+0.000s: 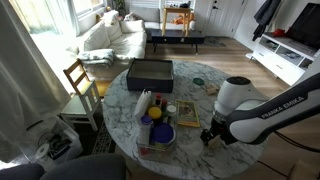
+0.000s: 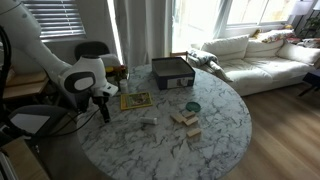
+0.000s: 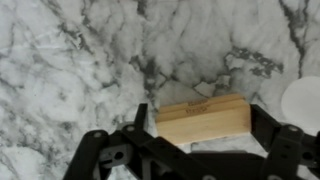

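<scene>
We see a wooden block [image 3: 203, 120] lying flat on the marble tabletop [image 3: 70, 60], low and right of centre in the wrist view. Our hand [image 1: 210, 136] hangs over it, fingers spread wide on either side. A pale round object [image 3: 306, 100] sits at the right edge.

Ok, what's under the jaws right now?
In the wrist view, a pale rectangular wooden block lies flat on the grey-veined white marble tabletop, between the open jaws. The jaws' black frame is just below its lower edge, with a strip of the table showing between them.
</scene>
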You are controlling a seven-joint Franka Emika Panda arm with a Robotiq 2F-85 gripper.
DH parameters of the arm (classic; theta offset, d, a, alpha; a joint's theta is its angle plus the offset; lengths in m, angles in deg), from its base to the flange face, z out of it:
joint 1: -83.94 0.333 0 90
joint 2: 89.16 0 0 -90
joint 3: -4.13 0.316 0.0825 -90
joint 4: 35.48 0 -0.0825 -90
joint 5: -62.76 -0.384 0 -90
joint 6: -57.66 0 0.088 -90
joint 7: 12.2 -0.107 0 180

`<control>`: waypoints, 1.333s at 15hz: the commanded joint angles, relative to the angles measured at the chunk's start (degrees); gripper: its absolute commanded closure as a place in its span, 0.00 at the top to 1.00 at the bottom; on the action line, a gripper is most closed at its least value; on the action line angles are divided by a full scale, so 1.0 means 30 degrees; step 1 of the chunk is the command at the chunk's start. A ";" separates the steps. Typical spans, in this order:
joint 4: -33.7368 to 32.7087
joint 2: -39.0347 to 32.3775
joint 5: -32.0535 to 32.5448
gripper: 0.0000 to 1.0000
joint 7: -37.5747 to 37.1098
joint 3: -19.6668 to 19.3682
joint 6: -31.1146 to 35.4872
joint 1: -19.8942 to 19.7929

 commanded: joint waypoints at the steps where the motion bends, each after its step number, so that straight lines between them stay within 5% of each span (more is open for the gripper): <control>1: 0.0070 -0.0093 -0.0109 1.00 0.1139 0.0261 0.0192 -0.0297; 14: -0.0028 0.0147 0.0072 1.00 0.1657 0.0155 0.0012 -0.0186; 20: 0.0101 0.0172 0.1870 1.00 0.2588 0.0100 0.0228 -0.0071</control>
